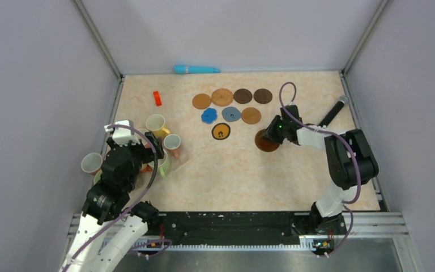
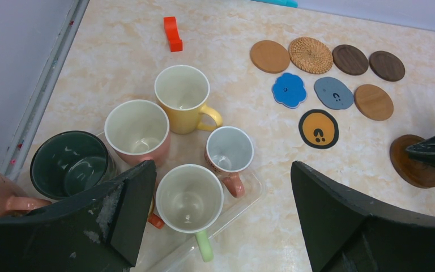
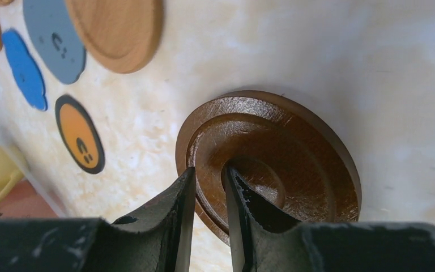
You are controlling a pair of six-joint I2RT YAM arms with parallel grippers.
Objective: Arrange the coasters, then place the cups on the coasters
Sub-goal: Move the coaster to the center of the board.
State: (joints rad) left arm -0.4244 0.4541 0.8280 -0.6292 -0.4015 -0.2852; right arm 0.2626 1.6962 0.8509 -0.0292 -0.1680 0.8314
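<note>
Only right gripper low over table: left gripper spread wide above cups, frame left; right gripper pinching dark brown coaster rim, right of centre.

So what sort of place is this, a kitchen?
Probably a robot test cell, not a kitchen: plain grey walls on aluminium framing enclose the table, two robot arms are mounted on a rail at its near edge, with mugs and coasters laid out.

Cups: clustered at table left. Coasters: two rows, rear centre. One more coaster: apart, nearer, right of rows.
</note>
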